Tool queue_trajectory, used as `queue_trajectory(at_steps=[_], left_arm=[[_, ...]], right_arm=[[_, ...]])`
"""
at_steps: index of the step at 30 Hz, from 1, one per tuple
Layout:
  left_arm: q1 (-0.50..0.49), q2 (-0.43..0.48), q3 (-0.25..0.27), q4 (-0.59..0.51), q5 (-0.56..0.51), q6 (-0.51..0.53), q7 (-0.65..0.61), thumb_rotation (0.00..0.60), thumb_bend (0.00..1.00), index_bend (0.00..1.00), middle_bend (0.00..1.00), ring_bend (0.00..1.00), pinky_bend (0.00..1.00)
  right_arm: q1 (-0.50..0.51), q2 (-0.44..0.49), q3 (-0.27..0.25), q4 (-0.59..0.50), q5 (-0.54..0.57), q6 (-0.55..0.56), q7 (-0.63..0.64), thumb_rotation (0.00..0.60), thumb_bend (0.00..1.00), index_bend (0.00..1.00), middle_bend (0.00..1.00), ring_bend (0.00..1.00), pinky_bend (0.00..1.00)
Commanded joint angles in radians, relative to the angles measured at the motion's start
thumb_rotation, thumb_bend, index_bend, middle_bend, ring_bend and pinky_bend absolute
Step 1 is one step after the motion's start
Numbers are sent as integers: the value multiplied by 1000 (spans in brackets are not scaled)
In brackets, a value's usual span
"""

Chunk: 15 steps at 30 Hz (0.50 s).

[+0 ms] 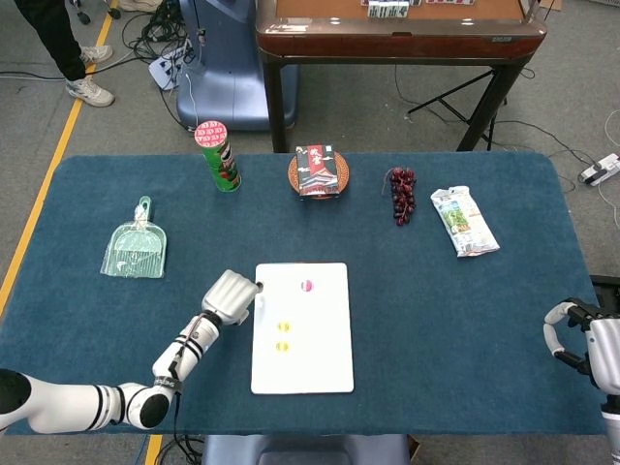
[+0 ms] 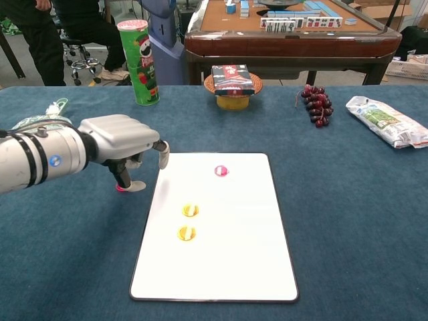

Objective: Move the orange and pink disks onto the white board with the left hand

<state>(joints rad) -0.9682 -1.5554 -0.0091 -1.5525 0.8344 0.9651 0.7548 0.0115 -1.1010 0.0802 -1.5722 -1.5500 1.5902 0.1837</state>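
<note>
The white board [image 1: 325, 368] [image 2: 234, 267] lies at the table's front middle. On it rest one pink disk [image 1: 307, 286] [image 2: 221, 171] and two orange disks [image 1: 283, 327] [image 2: 190, 210], [image 1: 282, 346] [image 2: 186, 233]. A second pink disk [image 2: 120, 189] lies on the blue cloth just left of the board, mostly covered by my left hand's thumb. My left hand [image 1: 231, 294] [image 2: 124, 144] hovers over that disk with its fingers apart and holds nothing. My right hand [image 1: 579, 339] hangs at the table's right front edge, empty, fingers loosely curved.
A green chip can [image 1: 220, 155] [image 2: 138, 60] and a green dustpan [image 1: 136, 250] stand at the back left. A basket with a box [image 1: 318, 172] [image 2: 232, 80], grapes [image 1: 402, 194] [image 2: 314, 103] and a snack bag [image 1: 464, 221] [image 2: 388, 120] line the far side.
</note>
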Motion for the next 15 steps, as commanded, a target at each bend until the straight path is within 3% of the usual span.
queue_trajectory(at_steps=[1,15], left_arm=[[14,17,4,-5,12,7,-17,600,342,430,1000,1000,1000],[76,25,17,40,57,-20,-115,600,342,446,1000,1000,1000]], right_arm=[[3,-2,-5,-3,-8,-3,-8,600,395,573,485,538,563],[4,-6,-3,-5,1,-5,-23,600,395,572,485,538,563]])
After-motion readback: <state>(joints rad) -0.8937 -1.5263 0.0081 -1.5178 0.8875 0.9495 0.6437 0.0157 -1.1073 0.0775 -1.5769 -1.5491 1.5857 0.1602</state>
